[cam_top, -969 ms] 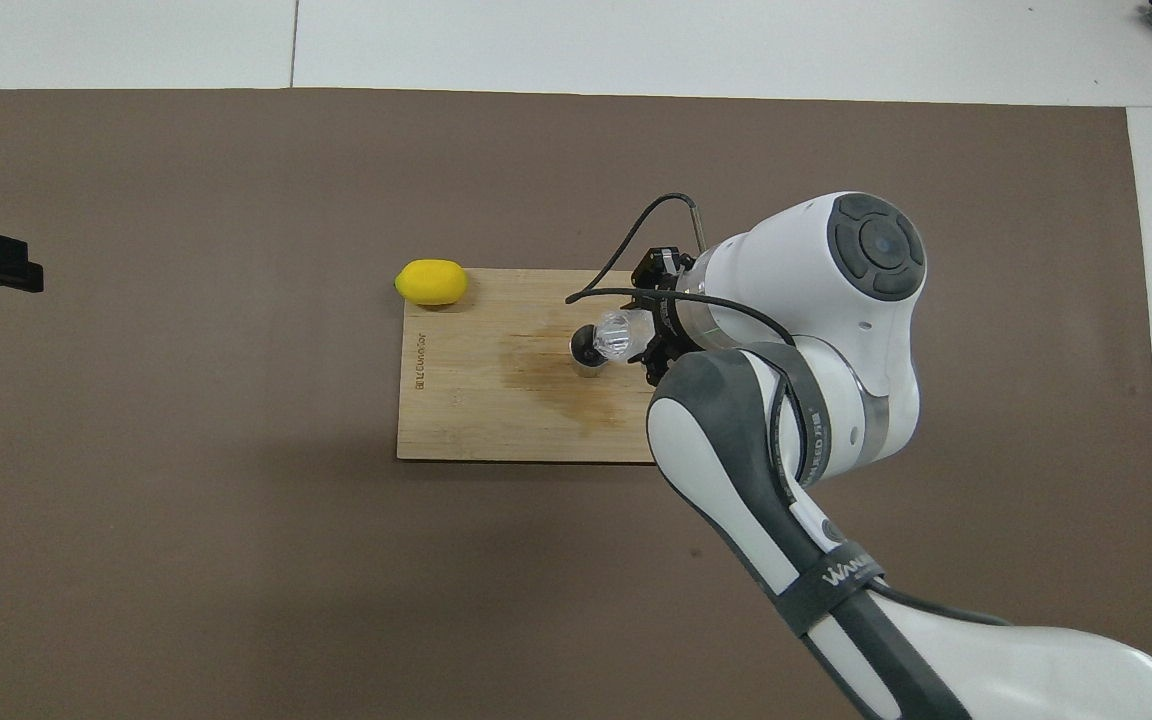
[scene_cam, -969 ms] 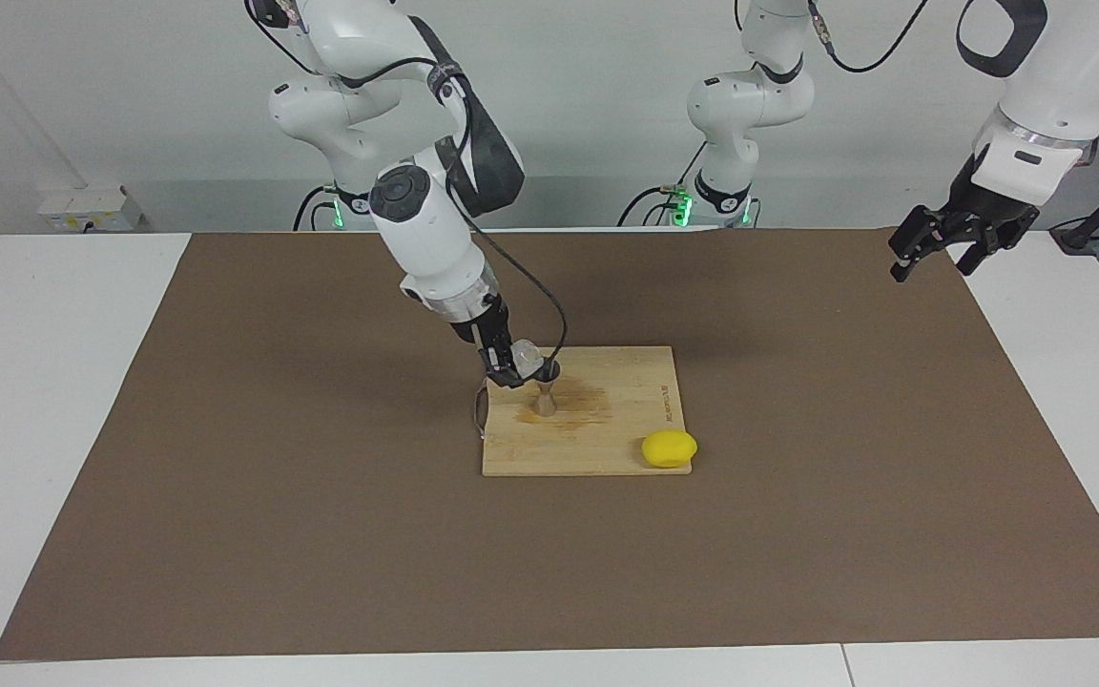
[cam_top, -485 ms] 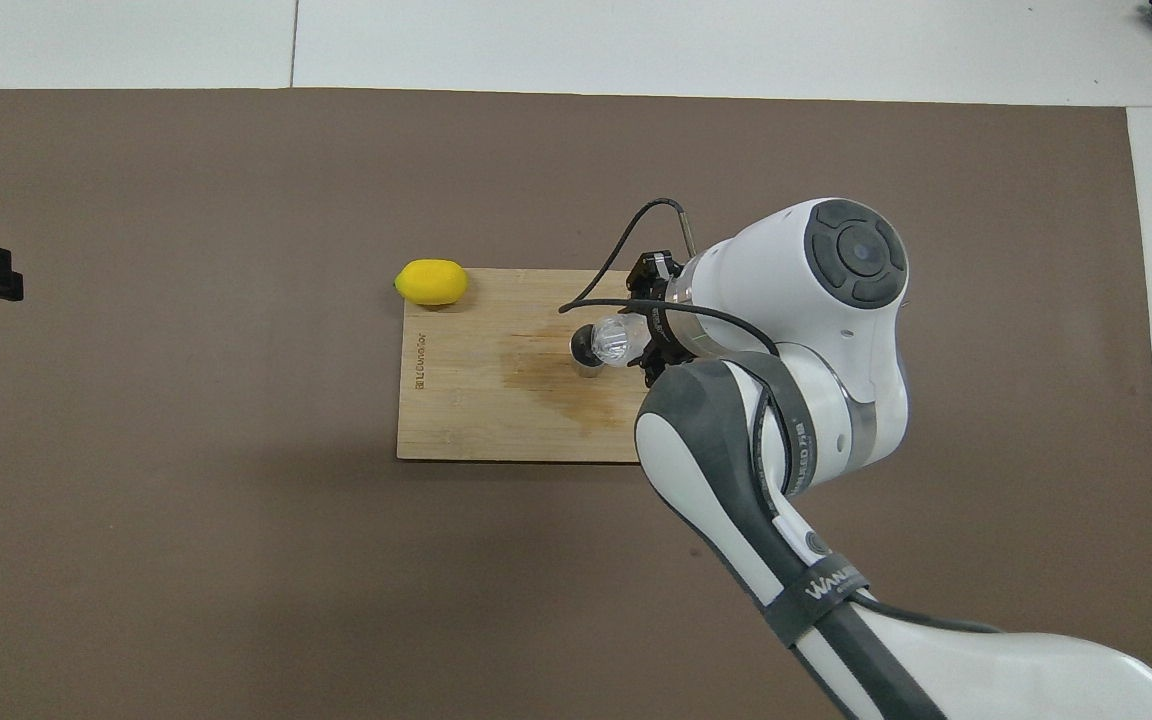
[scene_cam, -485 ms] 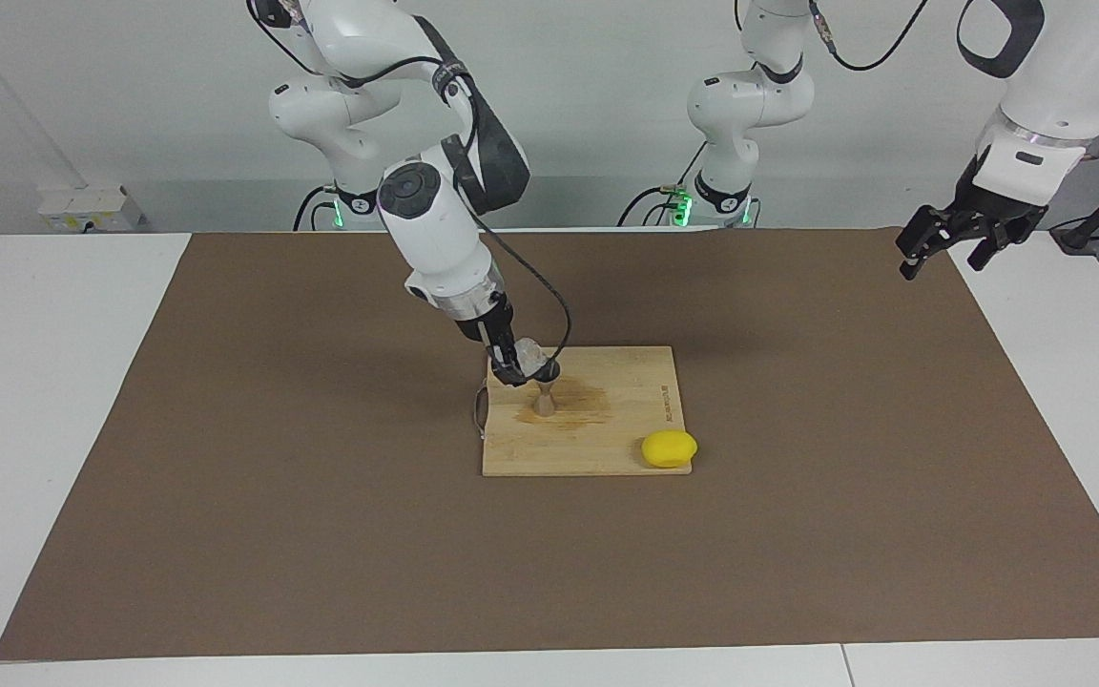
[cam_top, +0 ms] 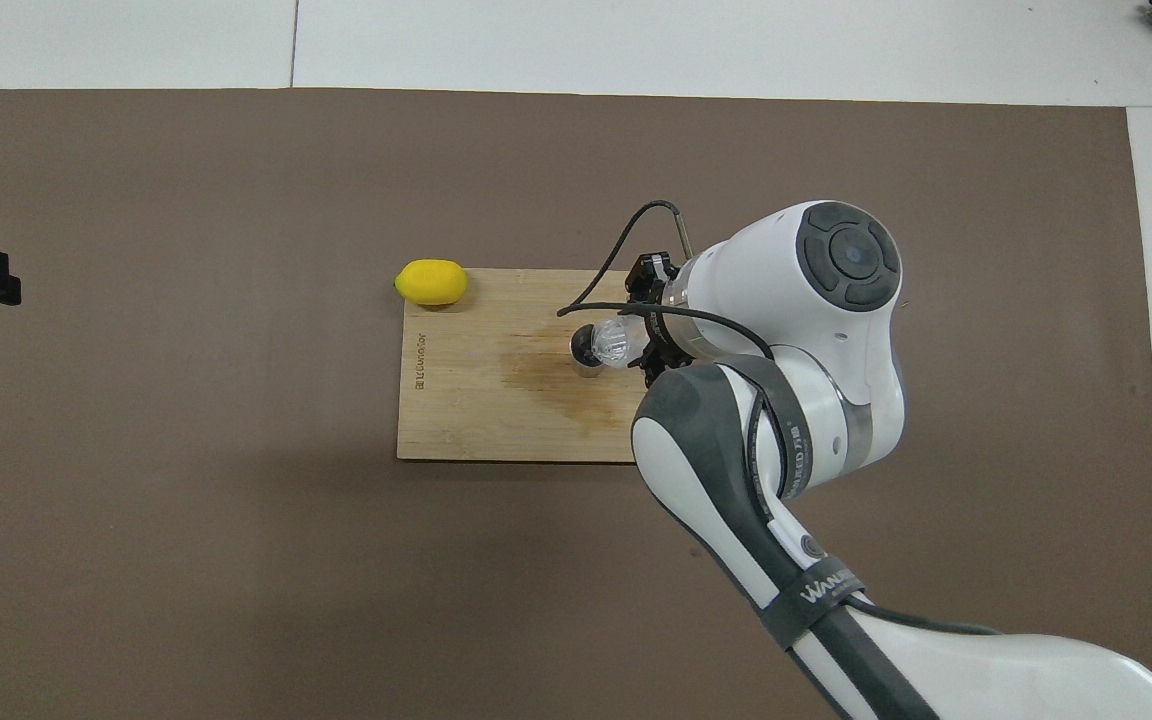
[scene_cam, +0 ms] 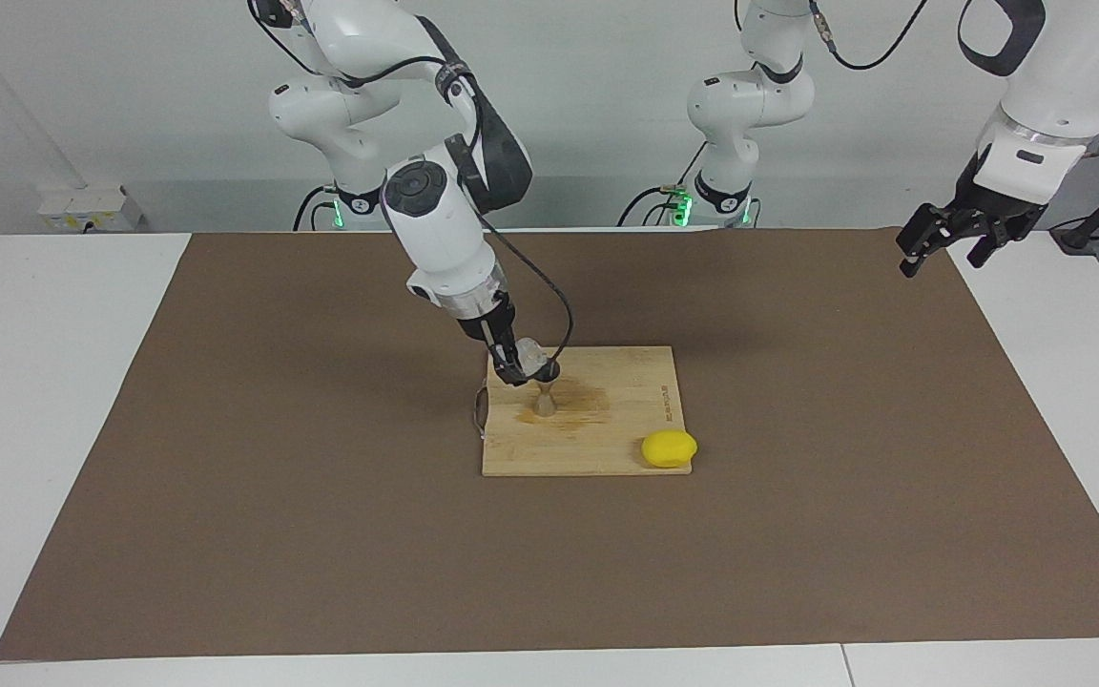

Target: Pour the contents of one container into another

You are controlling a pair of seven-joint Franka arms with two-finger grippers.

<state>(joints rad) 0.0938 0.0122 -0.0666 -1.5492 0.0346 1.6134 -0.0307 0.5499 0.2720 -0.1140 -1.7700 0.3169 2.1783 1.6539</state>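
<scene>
Two arms work this table, and the wooden cutting board (scene_cam: 597, 420) serves as the landmark for everything on the brown mat (scene_cam: 321, 534).

Nearest the robots, the right arm reaches down from its base to the board's end toward the right arm's side. The right gripper (scene_cam: 514, 367) is clamped on the clear glass cup (scene_cam: 530, 359), its fingers pressed together against the cup's sides. The cup is tipped steeply, its mouth leaning over the steel jigger (scene_cam: 544, 399); in the overhead view the cup (cam_top: 613, 340) overlaps the jigger's dark open top (cam_top: 584, 348). Whether the cup's lip touches the jigger's rim cannot be told.

The jigger stands upright on the board, on the half toward the right arm's end, at the edge of a darker wet-looking stain (scene_cam: 583, 405) that spreads across the wood toward the board's middle. A thin metal loop (scene_cam: 480, 412) sticks out from the board's edge at the right arm's end.

Farther from the robots, a yellow lemon (scene_cam: 669, 447) lies at the board's corner toward the left arm's end, resting on the board.

Well apart from the board, the left arm waits raised over the mat's edge at its own end of the table. The left gripper (scene_cam: 948, 244) hangs there with its fingers spread apart and nothing between them.
</scene>
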